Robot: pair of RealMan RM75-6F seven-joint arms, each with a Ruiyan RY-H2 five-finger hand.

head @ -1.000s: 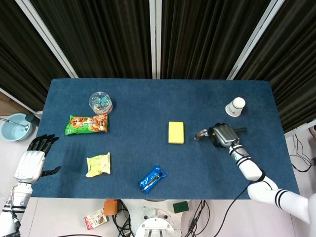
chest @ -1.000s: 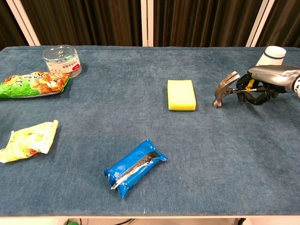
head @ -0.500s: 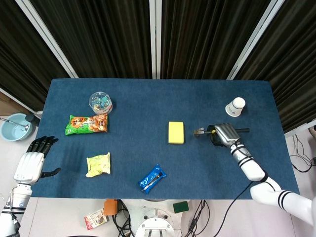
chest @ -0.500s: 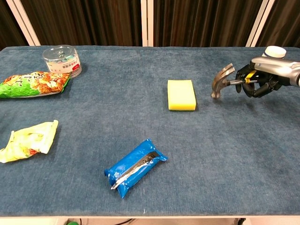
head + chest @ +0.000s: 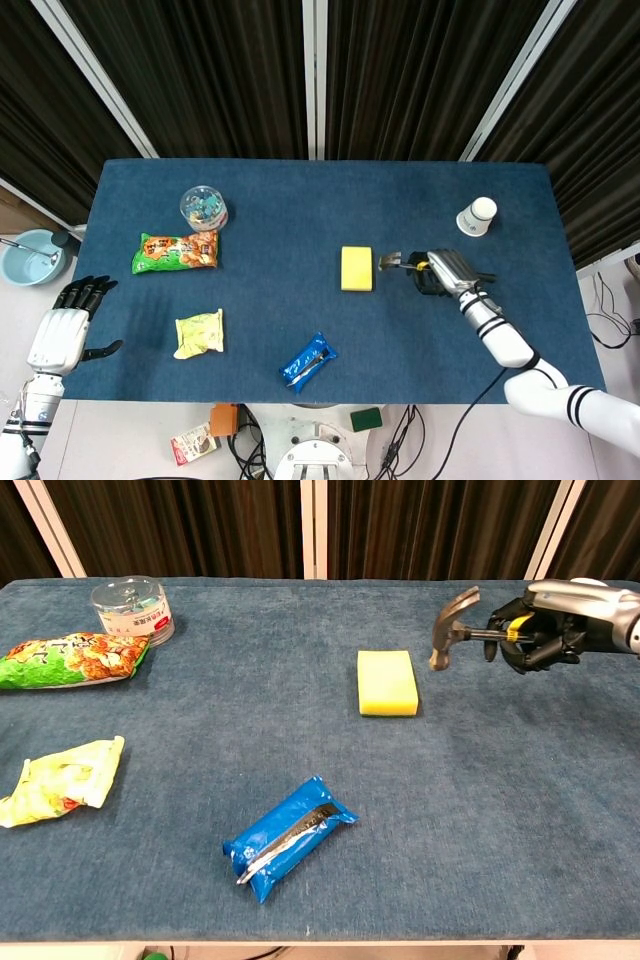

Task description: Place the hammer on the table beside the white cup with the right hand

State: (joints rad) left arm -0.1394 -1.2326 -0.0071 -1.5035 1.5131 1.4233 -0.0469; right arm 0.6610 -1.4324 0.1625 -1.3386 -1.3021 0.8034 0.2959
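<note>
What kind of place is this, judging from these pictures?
Probably a robot test lab or data-collection booth. Dark curtains enclose a blue-covered table strewn with unrelated items, such as a snack bag and a sponge, and cables trail on the floor.

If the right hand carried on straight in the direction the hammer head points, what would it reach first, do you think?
Probably the yellow sponge: the hammer in the right hand points at it, though held above the table, so it might pass over.

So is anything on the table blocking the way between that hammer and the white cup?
Nothing visible does. The right robot hand holds the hammer above the table; only bare cloth lies between it and the white cup. The yellow sponge sits on the opposite side.
</note>
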